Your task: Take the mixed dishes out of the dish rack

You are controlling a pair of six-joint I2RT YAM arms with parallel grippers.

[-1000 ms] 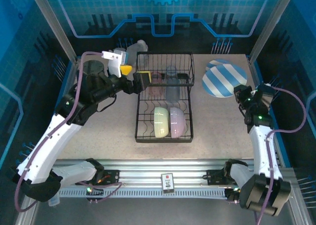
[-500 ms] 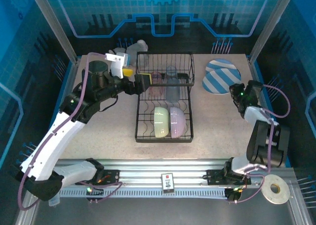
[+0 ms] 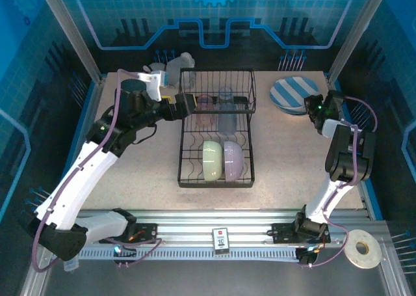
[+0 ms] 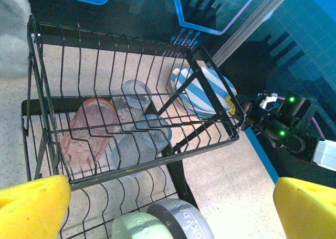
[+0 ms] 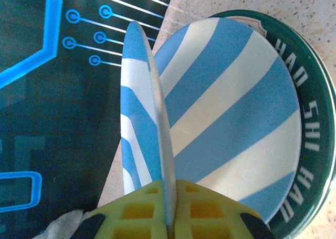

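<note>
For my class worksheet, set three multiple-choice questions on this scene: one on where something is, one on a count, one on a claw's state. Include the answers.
1. Where does the flat striped plate lie?
A. right of the dish rack
B. in the rack's lower tier
C. left of the rack

2. How many bowls stand in the rack's lower tier?
A. one
B. two
C. four

3. What is the right claw doing?
A. standing open
B. shut on a tumbler
C. shut on the tilted striped plate

Answers:
1 A, the top view shows it right of the rack.
2 B, one pale green and one lavender sit side by side.
3 C, its yellow pads pinch that plate's rim.
</note>
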